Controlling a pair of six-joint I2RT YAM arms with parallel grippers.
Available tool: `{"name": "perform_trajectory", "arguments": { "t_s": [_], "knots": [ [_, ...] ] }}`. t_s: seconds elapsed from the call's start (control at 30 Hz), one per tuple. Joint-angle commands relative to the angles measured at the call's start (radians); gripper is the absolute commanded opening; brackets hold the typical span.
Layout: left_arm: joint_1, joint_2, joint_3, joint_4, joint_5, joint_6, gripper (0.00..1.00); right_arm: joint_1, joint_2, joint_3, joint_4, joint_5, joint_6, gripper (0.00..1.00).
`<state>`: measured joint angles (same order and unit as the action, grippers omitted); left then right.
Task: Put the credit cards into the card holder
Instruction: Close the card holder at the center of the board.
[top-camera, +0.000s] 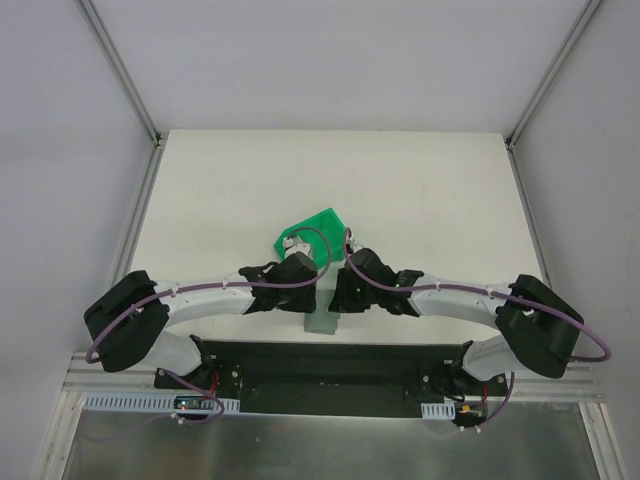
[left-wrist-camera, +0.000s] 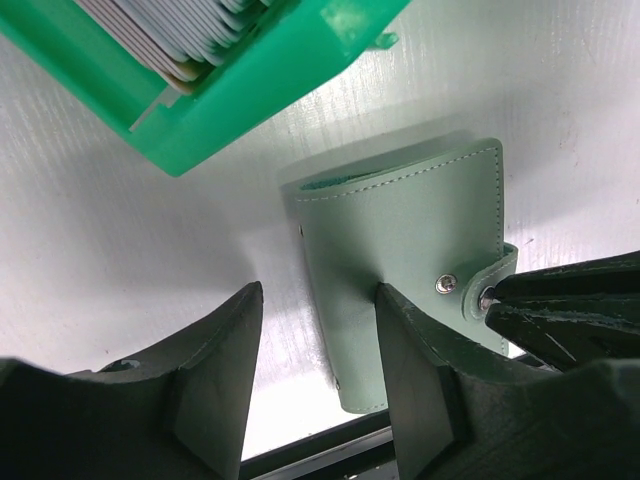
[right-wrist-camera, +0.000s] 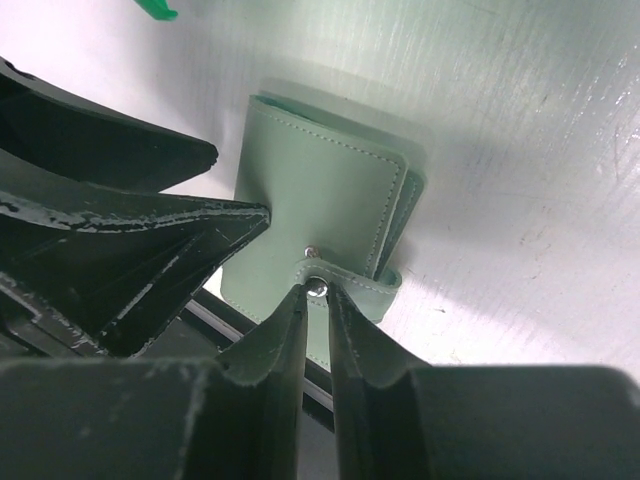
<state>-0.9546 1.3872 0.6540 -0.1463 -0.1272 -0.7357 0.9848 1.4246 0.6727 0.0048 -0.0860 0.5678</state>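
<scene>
The grey-green card holder (left-wrist-camera: 410, 240) lies shut on the white table near the front edge, also in the right wrist view (right-wrist-camera: 320, 190) and in the top view (top-camera: 322, 323). My right gripper (right-wrist-camera: 317, 288) is shut on the snap end of its clasp strap. My left gripper (left-wrist-camera: 320, 292) is open; its right finger (left-wrist-camera: 415, 370) rests on the holder's cover and its left finger stands over bare table. Pale credit cards (left-wrist-camera: 185, 30) stand stacked in a bright green bin (left-wrist-camera: 250, 90) beyond the holder.
The green bin (top-camera: 312, 238) sits just behind both grippers (top-camera: 320, 285). The table's front edge and the black base rail (left-wrist-camera: 330, 455) lie right under the holder's near end. The left gripper's fingers (right-wrist-camera: 150, 230) crowd the left of the right wrist view.
</scene>
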Motion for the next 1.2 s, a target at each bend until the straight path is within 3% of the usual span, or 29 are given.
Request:
{"name": "perform_trajectory", "arguments": {
  "t_s": [0.0,1.17],
  "knots": [
    [0.002,-0.005,-0.024,0.005,0.011,-0.008,0.47,0.008,0.008,0.004,-0.025,0.005,0.021,0.17],
    [-0.038,-0.017,-0.082,0.071,0.055,-0.097,0.46,0.020,0.077,0.019,0.087,-0.011,0.033,0.16]
  ]
}}
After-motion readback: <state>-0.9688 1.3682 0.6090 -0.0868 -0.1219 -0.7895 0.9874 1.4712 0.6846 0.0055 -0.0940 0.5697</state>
